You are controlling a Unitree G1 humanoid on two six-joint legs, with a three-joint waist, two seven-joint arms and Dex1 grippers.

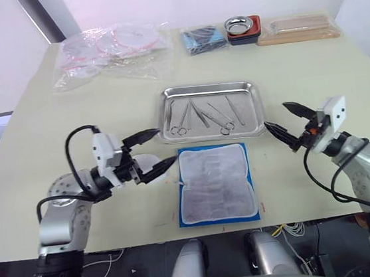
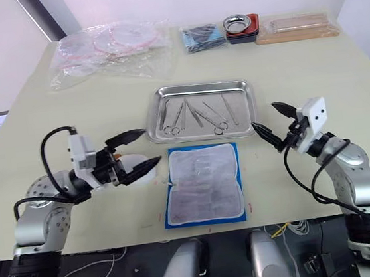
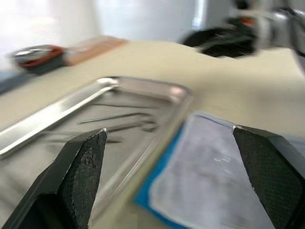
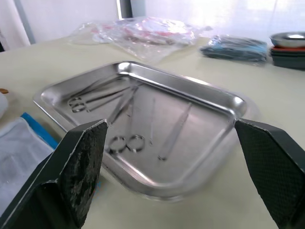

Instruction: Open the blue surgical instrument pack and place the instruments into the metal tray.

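Note:
The blue surgical instrument pack [image 1: 216, 184] lies unfolded on the table near the front edge, its pale slotted lining facing up with no tools in it. Just behind it sits the metal tray [image 1: 254, 90], and several instruments [image 1: 202, 115] lie side by side inside it, scissors and tweezers among them. My left gripper [image 1: 155, 149] hovers open to the left of the pack, holding nothing. To the right of the tray's near corner my right gripper [image 1: 284, 120] is open and empty. The right wrist view looks across the tray [image 4: 217, 97] and its instruments [image 4: 125, 142].
Along the far edge lie clear plastic bags [image 1: 111, 50], a dark blue bundle in plastic [image 1: 204, 38], a small steel bowl on a red-black base [image 1: 242, 26] and a tan wooden board [image 1: 298, 28]. A white object [image 1: 146, 161] lies under the left gripper.

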